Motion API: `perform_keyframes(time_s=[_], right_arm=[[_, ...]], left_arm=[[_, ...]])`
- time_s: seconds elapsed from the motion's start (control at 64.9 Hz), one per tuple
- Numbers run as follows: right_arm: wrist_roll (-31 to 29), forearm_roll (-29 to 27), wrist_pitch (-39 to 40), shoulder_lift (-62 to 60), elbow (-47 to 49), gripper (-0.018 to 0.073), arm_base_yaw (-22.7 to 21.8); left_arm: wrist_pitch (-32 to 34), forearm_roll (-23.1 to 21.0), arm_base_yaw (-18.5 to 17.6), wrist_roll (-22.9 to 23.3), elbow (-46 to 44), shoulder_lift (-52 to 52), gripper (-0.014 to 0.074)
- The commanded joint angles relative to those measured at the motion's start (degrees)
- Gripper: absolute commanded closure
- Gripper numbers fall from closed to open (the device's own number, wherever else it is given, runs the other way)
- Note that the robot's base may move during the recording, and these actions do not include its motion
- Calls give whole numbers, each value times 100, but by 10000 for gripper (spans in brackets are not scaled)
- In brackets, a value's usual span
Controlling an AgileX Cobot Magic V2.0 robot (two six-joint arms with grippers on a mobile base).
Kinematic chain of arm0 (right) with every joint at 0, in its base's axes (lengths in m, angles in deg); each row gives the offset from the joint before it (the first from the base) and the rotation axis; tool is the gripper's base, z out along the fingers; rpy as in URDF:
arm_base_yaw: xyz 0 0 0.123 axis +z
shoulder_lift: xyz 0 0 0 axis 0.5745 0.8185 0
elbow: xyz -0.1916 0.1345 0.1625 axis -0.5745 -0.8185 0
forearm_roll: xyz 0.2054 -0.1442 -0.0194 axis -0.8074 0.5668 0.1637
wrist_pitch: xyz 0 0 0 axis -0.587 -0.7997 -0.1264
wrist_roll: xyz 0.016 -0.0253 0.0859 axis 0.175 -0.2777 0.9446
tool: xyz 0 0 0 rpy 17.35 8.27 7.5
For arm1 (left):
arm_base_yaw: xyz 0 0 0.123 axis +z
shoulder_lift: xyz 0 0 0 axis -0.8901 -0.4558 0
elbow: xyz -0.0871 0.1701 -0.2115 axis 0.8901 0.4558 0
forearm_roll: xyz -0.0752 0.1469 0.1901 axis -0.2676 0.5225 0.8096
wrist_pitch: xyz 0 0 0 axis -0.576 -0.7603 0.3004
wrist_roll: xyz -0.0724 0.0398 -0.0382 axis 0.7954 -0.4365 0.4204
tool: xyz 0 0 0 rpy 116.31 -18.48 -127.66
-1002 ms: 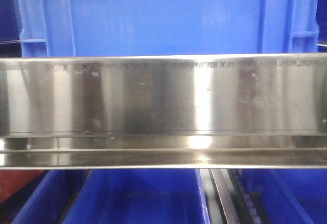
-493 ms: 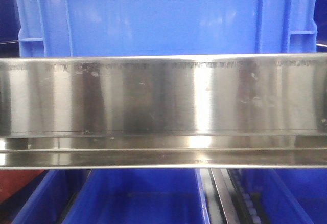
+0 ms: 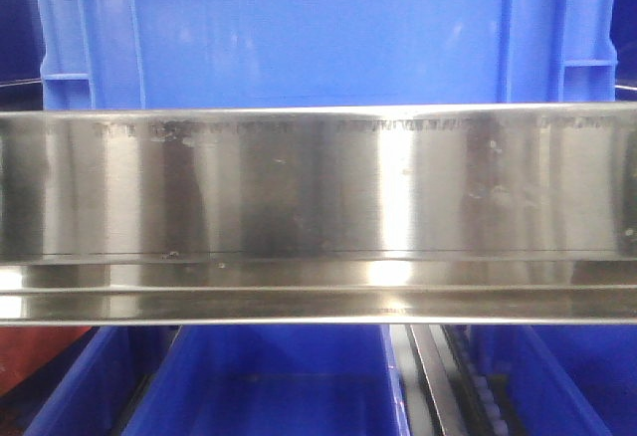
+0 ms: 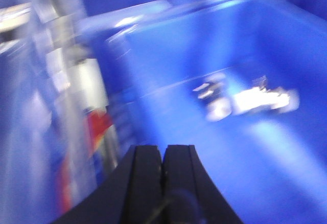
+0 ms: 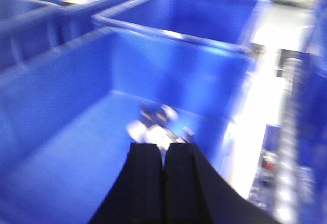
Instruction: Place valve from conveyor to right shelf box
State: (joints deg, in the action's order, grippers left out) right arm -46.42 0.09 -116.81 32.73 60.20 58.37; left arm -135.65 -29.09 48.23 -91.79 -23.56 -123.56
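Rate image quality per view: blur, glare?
Front view: sharp, strong vertical glare on the steel shelf rail. Left wrist: heavy motion blur, silvery parts in the blue box smeared. Right wrist: milder blur, right side blown out.

Steel right shelf — a blue box stands on it.

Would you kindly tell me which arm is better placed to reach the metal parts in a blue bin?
Right, probably: the right gripper, shut, hangs just short of the parts in its bin; the left gripper, also shut, sits farther from any.
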Motion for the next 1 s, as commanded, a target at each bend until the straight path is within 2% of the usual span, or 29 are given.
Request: perform_keyframes(time_s=[0.0, 0.231, 0.431, 0.57, 0.786, 0.986], right_arm=[[-38, 148, 476, -611, -567, 715, -37], [-38, 148, 967, -2031, -2102, 715, -37], [-38, 148, 1258, -3121, -3403, 715, -37], [-38, 148, 1486, -3728, -4217, 715, -37], [-38, 148, 1958, -4175, -5050, 715, -37], [-38, 148, 2084, -4174, -5192, 715, -37]], left_arm=[[573, -48, 35, 43, 785, 752, 708], [1845, -48, 35, 43, 3012, 2797, 708], [2015, -48, 35, 43, 4480, 4314, 708], [2468, -48, 35, 43, 5444, 5210, 708], [3402, -274, 35, 43, 6679, 5915, 708], [3786, -425, 35, 43, 7093, 5958, 708]])
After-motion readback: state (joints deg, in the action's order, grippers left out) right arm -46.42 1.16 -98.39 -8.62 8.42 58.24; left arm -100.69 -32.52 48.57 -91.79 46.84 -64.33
